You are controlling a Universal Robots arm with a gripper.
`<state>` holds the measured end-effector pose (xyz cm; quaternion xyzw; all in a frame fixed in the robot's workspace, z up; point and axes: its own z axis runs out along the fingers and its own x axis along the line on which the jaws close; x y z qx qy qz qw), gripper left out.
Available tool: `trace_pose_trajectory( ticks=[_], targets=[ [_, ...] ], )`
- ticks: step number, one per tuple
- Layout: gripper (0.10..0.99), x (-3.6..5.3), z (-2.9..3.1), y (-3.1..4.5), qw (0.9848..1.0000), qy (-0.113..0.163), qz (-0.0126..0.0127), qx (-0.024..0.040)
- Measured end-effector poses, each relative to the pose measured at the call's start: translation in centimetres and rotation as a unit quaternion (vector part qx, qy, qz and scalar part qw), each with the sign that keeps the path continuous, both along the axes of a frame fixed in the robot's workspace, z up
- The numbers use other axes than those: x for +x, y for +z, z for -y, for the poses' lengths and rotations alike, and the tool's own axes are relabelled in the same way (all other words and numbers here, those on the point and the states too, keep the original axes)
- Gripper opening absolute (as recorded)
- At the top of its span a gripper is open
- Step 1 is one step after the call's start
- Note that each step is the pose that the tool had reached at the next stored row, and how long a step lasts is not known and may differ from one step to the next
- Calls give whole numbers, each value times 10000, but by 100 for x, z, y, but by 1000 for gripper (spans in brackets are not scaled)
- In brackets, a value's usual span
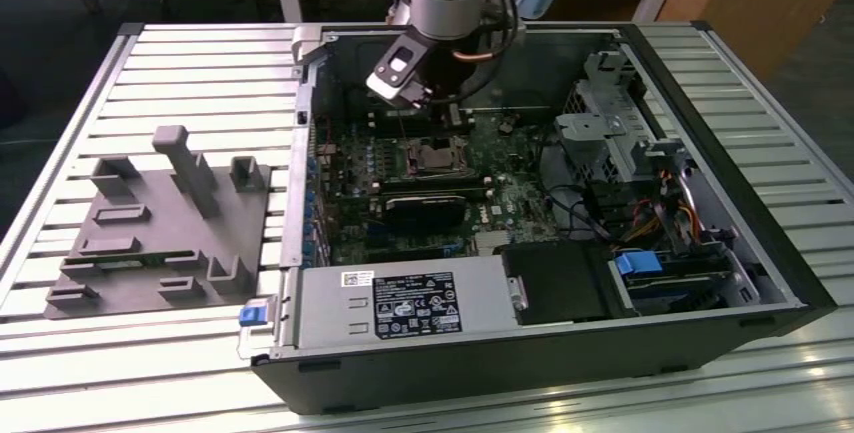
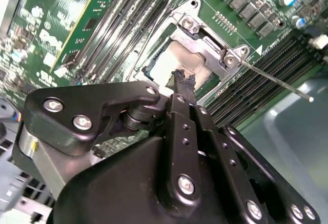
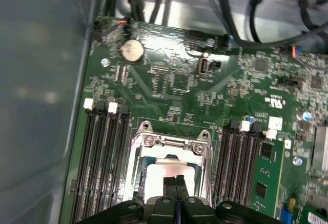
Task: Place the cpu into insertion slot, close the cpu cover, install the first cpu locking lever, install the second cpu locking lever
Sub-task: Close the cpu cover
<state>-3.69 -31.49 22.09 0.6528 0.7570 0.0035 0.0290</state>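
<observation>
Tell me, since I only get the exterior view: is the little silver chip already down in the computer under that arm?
Observer: Yes. In the first wrist view the cpu lies flat on the board, and the cpu cover is down around it, framing its silver top.
Operator: Is the claw gripping it?
Observer: No. In the same view the claw is shut with nothing between its fingers, and its tip is over the chip's top.
Operator: Is anything sticking out nearby?
Observer: In the second wrist view a thin locking lever juts out sideways from the cover's corner.
</observation>
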Motion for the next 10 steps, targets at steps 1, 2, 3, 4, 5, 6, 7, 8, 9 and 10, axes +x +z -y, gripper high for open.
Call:
trace_pose_trajectory(
  ticks=[1, 2, 3, 4, 5, 6, 7, 8, 9, 10],
  targets=[
    [102, 0, 0, 0, 10000, 82, 0, 0],
    [102, 0, 0, -1, 9999, 164, 0, 0],
    [102, 0, 0, -1, 9997, 248, 0, 0],
    [102, 0, 0, -1, 9994, 341, 0, 0],
    [102, 0, 0, -1, 9991, 427, 0, -1],
    [102, 0, 0, -2, 9987, 513, 0, 0],
    [102, 0, 0, -2, 9982, 598, 0, -1],
    [102, 0, 0, -2, 9977, 684, 0, -1],
    [102, 0, 0, -2, 9970, 772, 0, -1],
    [102, 0, 0, -3, 9963, 860, 0, -2]
  ],
)
